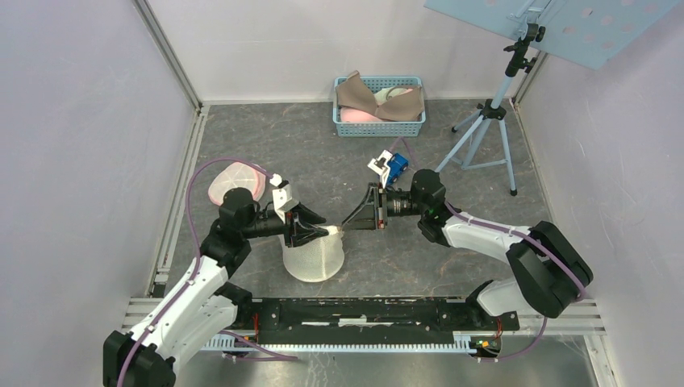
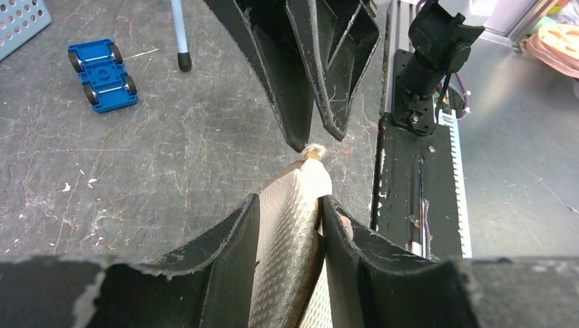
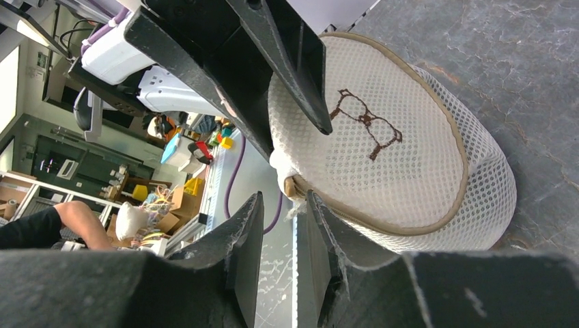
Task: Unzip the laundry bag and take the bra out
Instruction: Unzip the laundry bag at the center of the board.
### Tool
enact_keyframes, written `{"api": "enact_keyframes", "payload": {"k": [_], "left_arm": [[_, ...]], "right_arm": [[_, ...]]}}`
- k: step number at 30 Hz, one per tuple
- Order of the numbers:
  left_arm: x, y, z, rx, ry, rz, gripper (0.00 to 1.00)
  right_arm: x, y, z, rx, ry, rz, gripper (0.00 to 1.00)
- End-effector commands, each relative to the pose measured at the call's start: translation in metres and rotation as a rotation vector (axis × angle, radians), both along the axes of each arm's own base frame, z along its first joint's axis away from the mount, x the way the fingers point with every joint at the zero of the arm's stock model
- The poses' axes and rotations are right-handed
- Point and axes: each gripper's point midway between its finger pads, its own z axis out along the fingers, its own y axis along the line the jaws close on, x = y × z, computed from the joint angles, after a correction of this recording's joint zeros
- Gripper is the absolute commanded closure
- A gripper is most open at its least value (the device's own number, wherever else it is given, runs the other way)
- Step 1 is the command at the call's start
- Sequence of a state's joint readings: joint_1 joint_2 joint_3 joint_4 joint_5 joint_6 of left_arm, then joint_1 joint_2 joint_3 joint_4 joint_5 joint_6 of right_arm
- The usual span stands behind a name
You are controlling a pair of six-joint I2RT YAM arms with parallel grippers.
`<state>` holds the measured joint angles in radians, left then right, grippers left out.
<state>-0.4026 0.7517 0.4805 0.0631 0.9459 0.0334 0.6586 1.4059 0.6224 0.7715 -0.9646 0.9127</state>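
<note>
A grey marbled tabletop [image 1: 266, 137] carries a white mesh laundry bag [image 1: 316, 260], standing in front of the arm bases. Well behind the bag sits a blue basket [image 1: 379, 129] of soft garments. The left gripper [image 1: 324, 231] is clamped on the bag's upper rim, with mesh pinched between its fingers. The right gripper [image 1: 346, 227] faces it at the bag's right, jaws slightly parted and grasping nothing. The bag's frayed zipper end [image 2: 313, 154] sits just at its tips. A blue toy car [image 2: 102, 65] lies behind the bag.
</note>
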Motion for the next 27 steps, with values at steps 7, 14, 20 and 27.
{"api": "enact_keyframes", "payload": {"k": [7,14,20,27], "left_arm": [[0.004,-0.005,0.033,-0.067,-0.065,-0.009,0.98],[0.005,-0.006,0.032,-0.064,-0.061,-0.011,0.98],[0.005,-0.007,0.031,-0.061,-0.061,-0.017,0.98],[0.005,-0.011,0.031,-0.055,-0.069,-0.022,0.98]], "right_arm": [[0.002,0.007,0.013,0.030,-0.050,0.024,0.72],[-0.001,0.011,0.019,0.050,-0.054,0.038,0.73],[-0.003,0.015,0.023,0.066,-0.047,0.047,0.72],[-0.004,0.018,0.025,0.074,-0.031,0.053,0.72]]}}
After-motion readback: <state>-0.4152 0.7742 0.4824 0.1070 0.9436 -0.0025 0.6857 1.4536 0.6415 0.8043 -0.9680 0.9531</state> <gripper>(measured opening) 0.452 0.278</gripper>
